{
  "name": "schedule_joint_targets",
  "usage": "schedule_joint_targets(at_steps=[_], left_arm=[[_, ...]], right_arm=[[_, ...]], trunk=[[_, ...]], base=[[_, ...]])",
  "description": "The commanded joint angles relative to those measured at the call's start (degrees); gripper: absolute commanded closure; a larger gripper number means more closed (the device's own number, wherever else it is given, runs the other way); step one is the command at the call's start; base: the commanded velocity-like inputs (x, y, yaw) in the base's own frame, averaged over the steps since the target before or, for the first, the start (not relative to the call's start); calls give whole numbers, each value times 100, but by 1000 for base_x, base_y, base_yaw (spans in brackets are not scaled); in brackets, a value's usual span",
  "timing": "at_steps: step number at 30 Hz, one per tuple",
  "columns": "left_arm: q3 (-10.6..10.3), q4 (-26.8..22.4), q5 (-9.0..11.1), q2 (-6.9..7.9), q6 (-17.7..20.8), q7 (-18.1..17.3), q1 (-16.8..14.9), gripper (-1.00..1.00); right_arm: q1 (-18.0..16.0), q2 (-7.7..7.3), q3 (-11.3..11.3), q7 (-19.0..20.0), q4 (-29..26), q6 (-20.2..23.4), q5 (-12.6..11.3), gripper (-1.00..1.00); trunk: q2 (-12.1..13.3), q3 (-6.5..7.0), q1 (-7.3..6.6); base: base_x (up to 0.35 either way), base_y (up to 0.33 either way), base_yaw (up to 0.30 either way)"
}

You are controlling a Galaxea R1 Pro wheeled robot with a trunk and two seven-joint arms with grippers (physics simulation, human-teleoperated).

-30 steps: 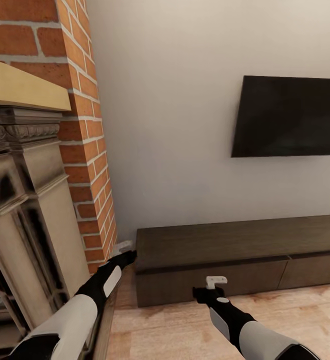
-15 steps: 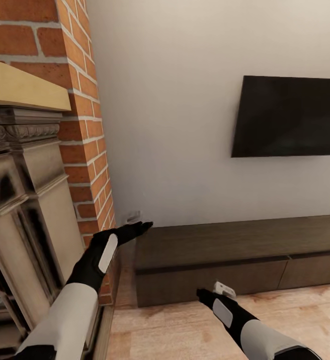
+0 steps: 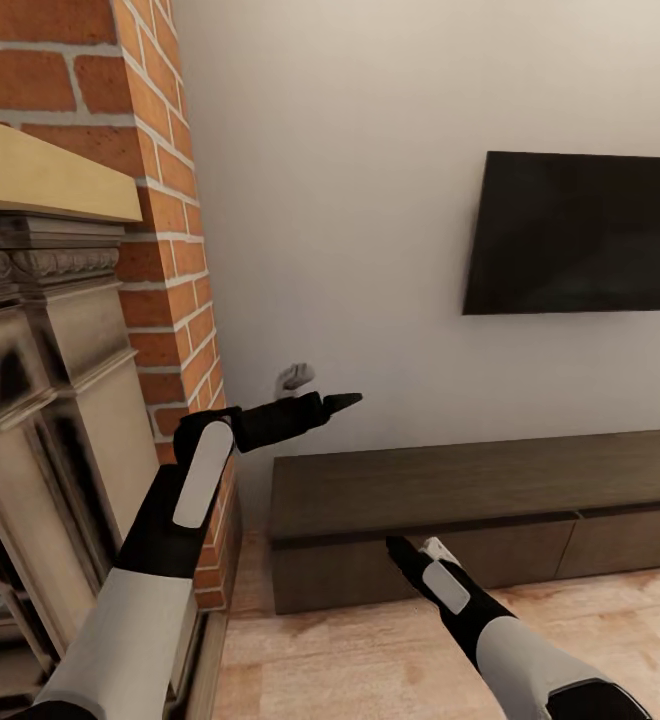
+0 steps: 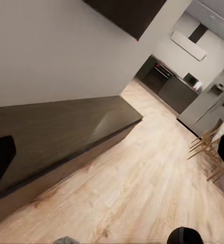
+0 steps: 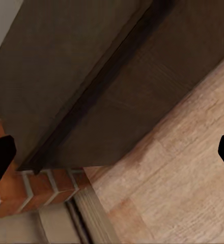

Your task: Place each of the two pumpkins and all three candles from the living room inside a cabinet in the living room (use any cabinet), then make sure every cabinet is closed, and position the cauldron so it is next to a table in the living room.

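Observation:
The cabinet (image 3: 450,490) is a long, low dark-brown unit against the wall, and its drawer fronts are shut. My left gripper (image 3: 345,400) hangs open in the air above the cabinet's left end, near the brick column. In the left wrist view the cabinet top (image 4: 56,137) stretches away below the spread fingers (image 4: 0,162). My right gripper (image 3: 400,548) is open, low down just in front of the left drawer front (image 5: 142,101), holding nothing. The pumpkins, candles, cauldron and table are out of view.
A brick fireplace (image 3: 170,250) with a stone surround (image 3: 60,420) stands close on my left. A dark TV (image 3: 580,235) hangs on the wall above the cabinet. Wood floor (image 3: 370,660) runs right toward kitchen cupboards (image 4: 168,84) and dining chairs (image 4: 208,147).
My left arm has risen from about cabinet-top height beside the cabinet's left end to above its top, reaching right. The right gripper has turned and shifted slightly by the drawer front.

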Motion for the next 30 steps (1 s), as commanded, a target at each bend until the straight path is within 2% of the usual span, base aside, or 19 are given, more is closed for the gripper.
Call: schedule_joint_targets(at_steps=[1,5,11,14,15,17,21,23,27,30], left_arm=[[0,-20,6,-2,34,-40,-4,-100],[-39,-75,256,-7,72,-31,-4,-100],[-163,-92,431,-9,59,-31,-4,-100],[-199,-94,497,-9,46,-83,-4,-100],[-222,-95,523,-9,38,-200,-4,-100],[-236,-95,539,-5,31,-455,-4,-100],[-218,-95,550,4,23,-898,-4,-100],[-210,-95,554,6,22,-1009,-4,-100],[-208,-95,585,1,21,-1104,-4,-100],[-219,-88,752,-6,16,-1120,-4,-100]], right_arm=[[-4,-3,43,-7,-57,3,-57,-100],[-21,-5,41,383,-202,-275,-121,-100],[-25,-7,22,567,-351,-554,-176,-100],[-26,-4,-71,606,-431,-598,-399,-100],[-26,0,-108,646,-515,-611,-597,-100],[-26,1,-134,728,-683,-615,-798,-100],[-26,5,-156,872,-855,-572,-938,-100],[-26,7,-158,1005,-892,-563,-971,-100],[-21,16,-161,1088,-869,-577,-1077,-100],[-18,24,-146,1146,-810,-592,-1262,-100]], trunk=[[-3,-7,0],[-3,-7,0],[-3,-7,0],[-3,-7,0],[-3,-7,0],[-3,-7,0],[-3,-7,0],[-3,-7,0],[-163,-78,87],[-283,-132,153]], base=[[0,0,0],[0,0,0],[0,0,0],[0,0,0],[0,0,0],[0,0,0],[0,0,0],[0,0,0],[0,0,0],[0,0,0]])
